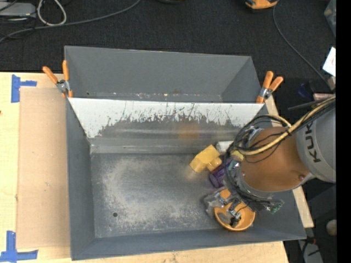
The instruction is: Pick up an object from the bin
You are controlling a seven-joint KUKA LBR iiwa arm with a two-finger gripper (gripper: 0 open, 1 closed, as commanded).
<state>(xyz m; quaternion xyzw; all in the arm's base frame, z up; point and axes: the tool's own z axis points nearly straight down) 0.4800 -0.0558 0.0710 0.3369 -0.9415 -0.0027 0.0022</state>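
Note:
My gripper [227, 204] is low in the bin's right front corner, directly over an orange round dish-like thing [240, 221] that lies on the floor; the gripper's dark metal parts hide the dish's upper half. Just behind it, a purple thing [217, 175] pokes out from under the arm. A yellow blocky thing [205, 159] lies a little farther back and to the left, near the back wall's foot. A small white thing [223, 146] shows behind the yellow one.
The arm with its orange cover and cables comes in from the right and hangs over the bin's right side. The bin's left and middle floor is bare, scuffed metal.

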